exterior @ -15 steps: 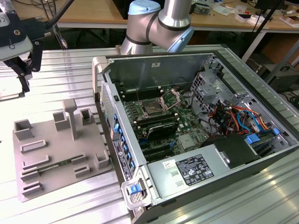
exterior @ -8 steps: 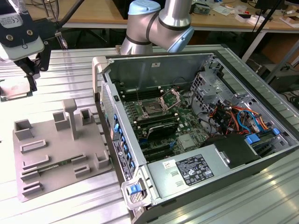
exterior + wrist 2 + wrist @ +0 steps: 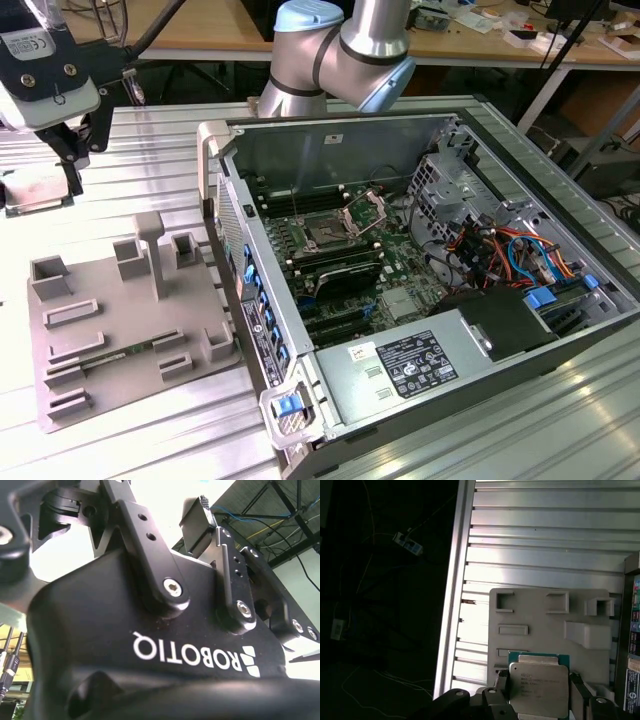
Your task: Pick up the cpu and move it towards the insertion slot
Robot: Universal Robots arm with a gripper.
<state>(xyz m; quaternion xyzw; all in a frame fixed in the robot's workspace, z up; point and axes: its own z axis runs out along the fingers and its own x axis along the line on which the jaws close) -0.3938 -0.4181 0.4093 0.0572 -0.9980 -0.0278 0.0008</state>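
tool (image 3: 540, 701) | grips cpu (image 3: 538, 682) (lid print unreadable) | near grey tray (image 3: 545, 625)

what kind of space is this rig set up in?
Most likely a robotics lab or workshop, not a production line: an open computer case sits on a slotted aluminium table, cluttered wooden workbenches stand behind it, and the gripper holds the cpu in its jaws.

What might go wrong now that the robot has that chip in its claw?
The gripper pinches the cpu only by its edges, above the tray; it might slip and fall. The slot sits inside the case, beside a raised bracket; the cpu could knock either on the way in.
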